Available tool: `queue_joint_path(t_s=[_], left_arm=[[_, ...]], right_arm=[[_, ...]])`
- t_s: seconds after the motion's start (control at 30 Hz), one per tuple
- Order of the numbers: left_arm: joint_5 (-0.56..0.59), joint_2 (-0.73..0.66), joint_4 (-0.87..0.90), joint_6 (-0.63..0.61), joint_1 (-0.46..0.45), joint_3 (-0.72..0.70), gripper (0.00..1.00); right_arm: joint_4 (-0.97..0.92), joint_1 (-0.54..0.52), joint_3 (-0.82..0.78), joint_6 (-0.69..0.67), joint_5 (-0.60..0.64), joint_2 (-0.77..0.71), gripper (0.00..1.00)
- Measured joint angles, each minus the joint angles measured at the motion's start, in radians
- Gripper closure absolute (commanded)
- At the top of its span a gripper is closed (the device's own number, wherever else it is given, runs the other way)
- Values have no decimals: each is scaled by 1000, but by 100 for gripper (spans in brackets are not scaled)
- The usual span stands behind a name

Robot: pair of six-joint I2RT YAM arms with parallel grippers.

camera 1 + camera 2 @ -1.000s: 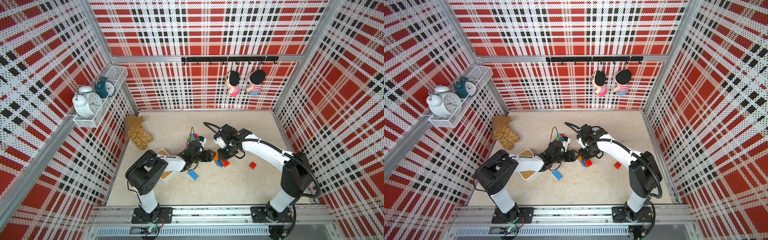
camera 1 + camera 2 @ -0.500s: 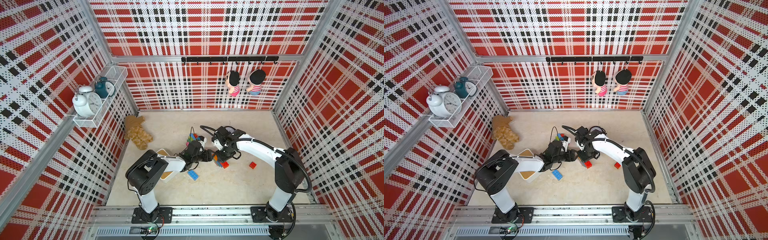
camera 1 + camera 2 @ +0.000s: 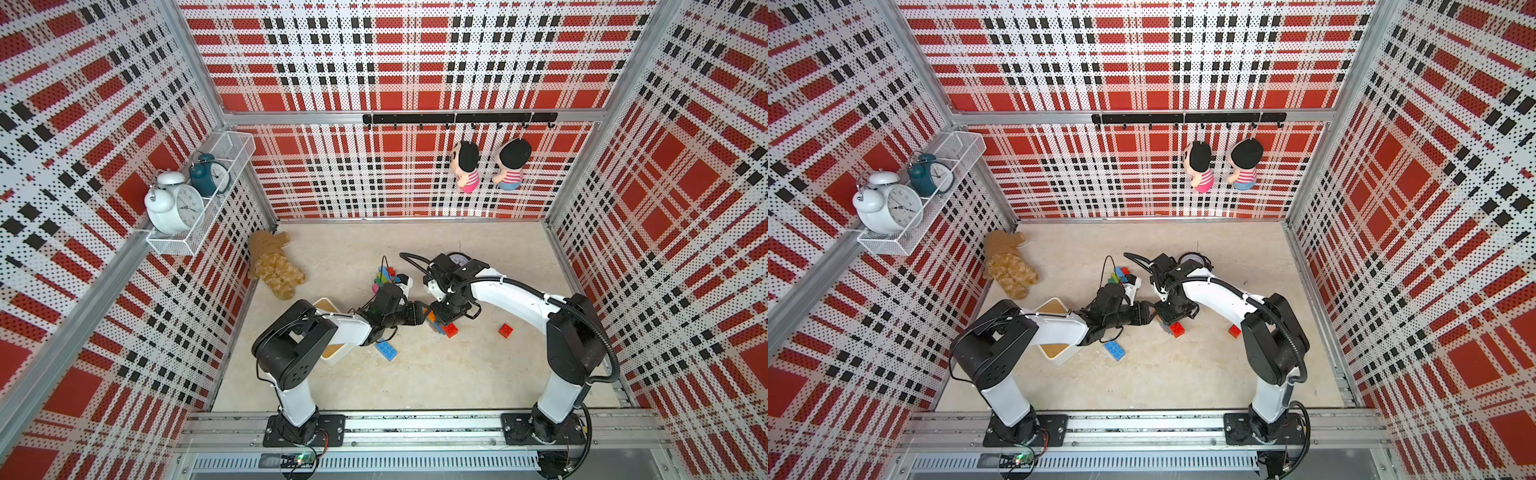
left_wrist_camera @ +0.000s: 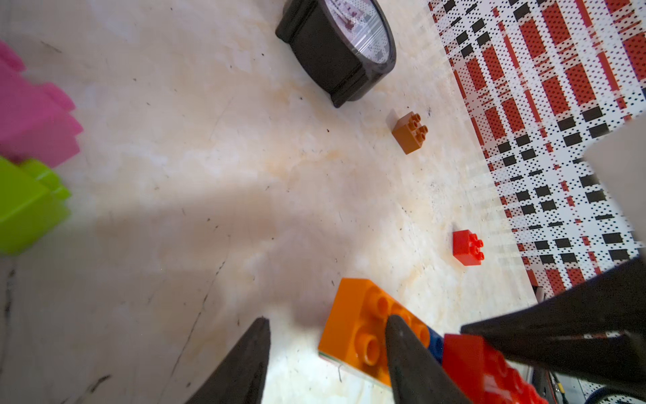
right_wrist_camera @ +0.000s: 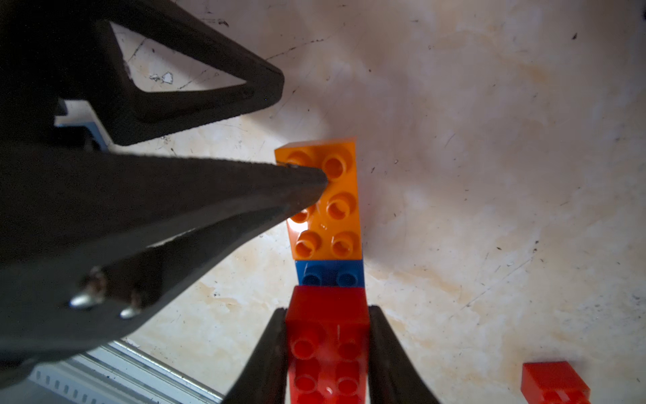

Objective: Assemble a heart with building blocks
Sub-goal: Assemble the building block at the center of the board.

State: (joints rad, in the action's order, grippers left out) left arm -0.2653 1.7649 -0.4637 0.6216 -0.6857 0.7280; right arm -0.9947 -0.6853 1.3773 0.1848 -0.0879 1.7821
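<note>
Brick row [image 3: 1175, 328]: an orange brick [image 5: 335, 196], a blue brick [image 5: 330, 274] and a red brick [image 5: 325, 349] are joined end to end, studs up. The row lies on the surface [image 3: 436, 386], just right of centre in both top views.
Blue brick: only a narrow studded strip shows between the orange and red bricks.
Right gripper [image 5: 327, 314]: clamped on the red brick, with one finger pressed to each long side. It comes down on the row's red end from the upper right in a top view [image 3: 446, 318].
Left gripper [image 4: 327, 319]: jaws apart, holding nothing. One fingertip [image 5: 314, 180] rests on the orange brick's studs; the other finger stands clear of the brick over bare surface. It reaches in from the left of the frame in a top view [image 3: 419, 313].
Loose red brick [image 3: 505, 330]: a small one, on the surface to the right of the row, apart from it.
Loose blue brick [image 3: 386, 350]: a long one, lower left of the row, near the left arm.
Brown brick [image 4: 409, 133]: alone on the surface, near a black round-faced clock [image 4: 335, 52].
Brick pile [image 3: 388, 276]: mixed colours, above the left gripper; pink and green blocks show in the left wrist view.
White box [image 3: 332, 307]: under the left arm, left of centre.
Plush toy [image 3: 274, 266]: by the left wall, upper left of the surface.
</note>
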Motion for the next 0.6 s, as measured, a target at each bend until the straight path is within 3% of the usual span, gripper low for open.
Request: queue_joint_path(t_s=[0.6], left_arm=[[4,5,-19,2,-1,-8,45]], right_arm=[[71,-1,-29,-84,23,-2,100]])
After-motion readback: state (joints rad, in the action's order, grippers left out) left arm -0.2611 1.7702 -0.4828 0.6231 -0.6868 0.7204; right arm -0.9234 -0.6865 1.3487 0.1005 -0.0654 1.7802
